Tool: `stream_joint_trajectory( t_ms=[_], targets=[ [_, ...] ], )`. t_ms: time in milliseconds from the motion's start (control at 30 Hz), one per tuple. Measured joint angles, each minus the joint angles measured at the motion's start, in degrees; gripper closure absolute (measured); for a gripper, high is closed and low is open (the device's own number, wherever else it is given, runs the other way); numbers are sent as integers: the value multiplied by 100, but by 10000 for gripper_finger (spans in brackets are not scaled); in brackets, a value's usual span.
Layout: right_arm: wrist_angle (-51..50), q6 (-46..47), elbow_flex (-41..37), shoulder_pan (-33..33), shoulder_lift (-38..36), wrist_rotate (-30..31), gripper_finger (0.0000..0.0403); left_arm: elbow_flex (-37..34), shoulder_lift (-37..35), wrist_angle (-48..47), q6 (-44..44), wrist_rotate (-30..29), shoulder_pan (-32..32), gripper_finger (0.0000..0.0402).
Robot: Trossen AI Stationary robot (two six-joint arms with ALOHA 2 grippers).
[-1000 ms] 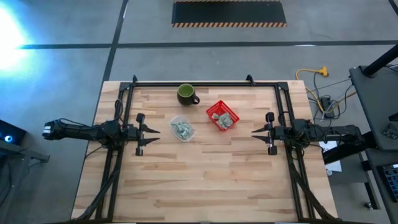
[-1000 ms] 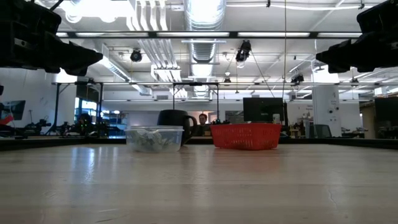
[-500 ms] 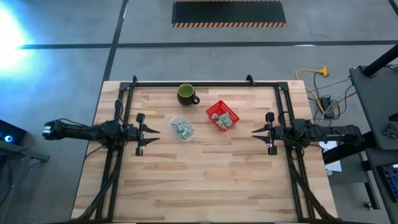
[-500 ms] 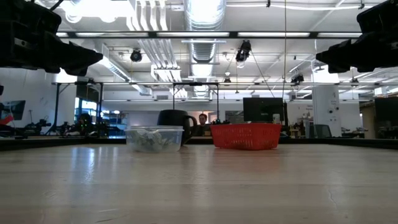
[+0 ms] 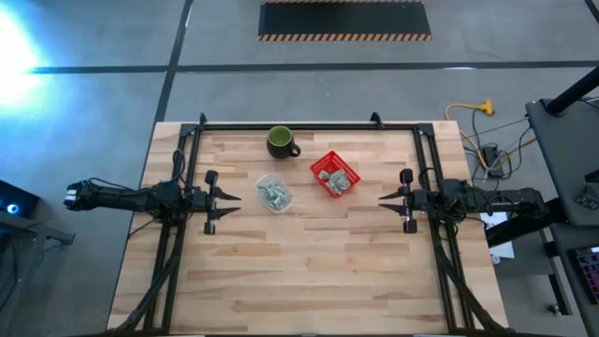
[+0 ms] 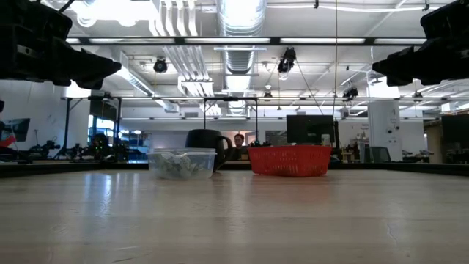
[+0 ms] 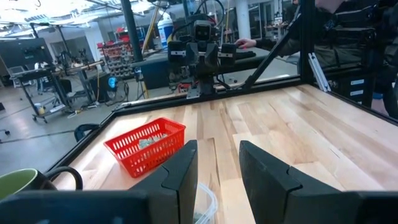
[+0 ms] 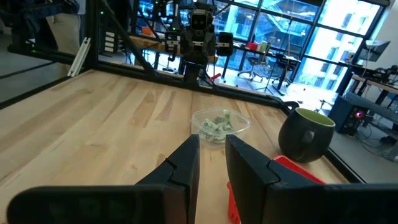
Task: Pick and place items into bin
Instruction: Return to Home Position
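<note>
Tabletop: a pale wooden plank tabletop with black rails along its left, right and far edges.
Left hand: the left arm's dark two-finger hand hangs over the left side of the tabletop, well above the wood, pointing right toward the middle. Its fingers are parted and nothing sits between them.
Right hand: the right arm's matching hand hangs over the right side, pointing left and facing its twin. Its fingers are likewise spread and it carries nothing.
Items: small pale green-and-white crumpled packets lie heaped inside the clear tub, and more of the same packets lie in the red basket.
Clear tub: a transparent plastic tub stands a little left of centre, between the two hands.
Red basket: a red plastic mesh basket stands just right of the tub and slightly farther back, not touching it.
Mug: a dark green ceramic mug stands upright beyond the tub, close to the far rail and apart from both containers.
</note>
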Motion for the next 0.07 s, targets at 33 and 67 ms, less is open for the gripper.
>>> stream_joint_trajectory(
  t_ms=[33, 67],
  targets=[
    [0, 0, 0, -2, 0, 0, 335, 0, -8, 3, 0, 0, 1, 299],
    [0, 0, 0, -1, 1, 0, 335, 0, -9, 7, 0, 0, 1, 299]
  ],
)
